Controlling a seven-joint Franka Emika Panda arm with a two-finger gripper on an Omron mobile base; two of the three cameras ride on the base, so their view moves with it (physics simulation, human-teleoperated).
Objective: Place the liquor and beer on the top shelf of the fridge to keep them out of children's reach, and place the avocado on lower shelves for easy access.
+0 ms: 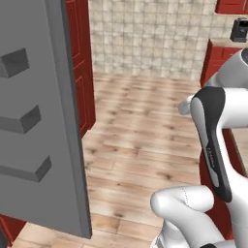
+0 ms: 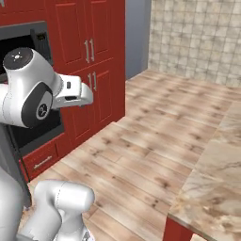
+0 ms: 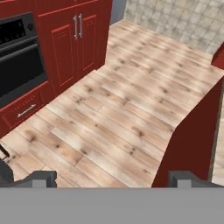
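My gripper (image 3: 113, 179) is open, its two dark fingertips (image 3: 41, 177) far apart with nothing between them. It looks down at bare wooden floor (image 3: 113, 118). The fridge's open grey door (image 1: 38, 121) stands at the left of the left base view, with boxy grey bins on its inner face. The liquor, the beer and the avocado are out of view, and so are the top shelf and the lower shelves. My white arm (image 1: 213, 140) rises at the right of that view.
Red cabinets (image 2: 89, 56) and a black built-in oven (image 2: 28, 52) line the left wall. A marble counter (image 2: 216, 164) on a red base (image 3: 192, 144) runs along the right. A dark appliance (image 1: 238, 29) sits on the far counter. Wooden floor lies between.
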